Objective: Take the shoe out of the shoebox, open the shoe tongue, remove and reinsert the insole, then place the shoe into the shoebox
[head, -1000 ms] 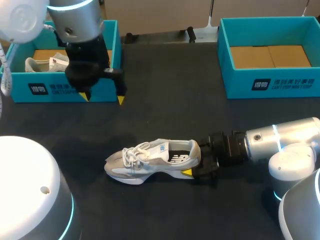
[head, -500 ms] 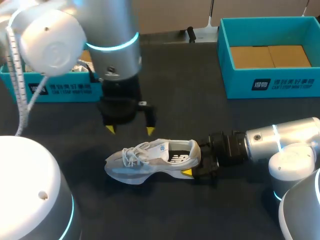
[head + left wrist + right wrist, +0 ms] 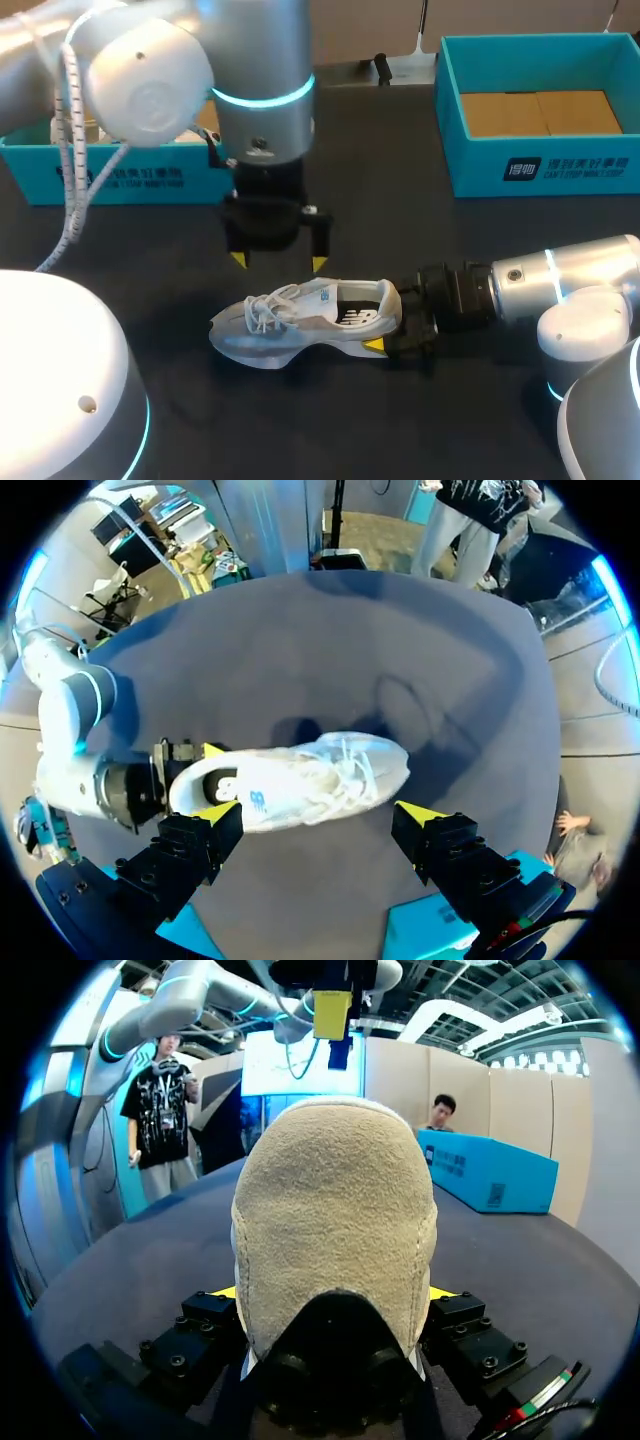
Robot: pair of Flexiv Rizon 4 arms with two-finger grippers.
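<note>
Right gripper (image 3: 390, 322) gripped the heel of the white shoe (image 3: 300, 318) from both sides. The shoe stood upright on the dark table (image 3: 400, 200), outside both boxes. Left gripper (image 3: 279, 262) hung just beyond the laces, fingers spread and holding nothing. At the far edge, the right shoebox (image 3: 540, 165) showed a brown cardboard floor (image 3: 540, 112), while the arm hid what lay inside the left shoebox (image 3: 130, 180).

A table (image 3: 400, 170) covered in dark, near-black cloth fills the head view. A white and grey shoe (image 3: 300, 322) stands on its sole just below the centre, with its toe toward 9 o'clock and its heel toward 3 o'clock. A teal open right shoebox (image 3: 545, 165) sits at 2 o'clock. A matching left shoebox (image 3: 160, 180) sits at 10 o'clock. Both boxes are well apart from the shoe.
</note>
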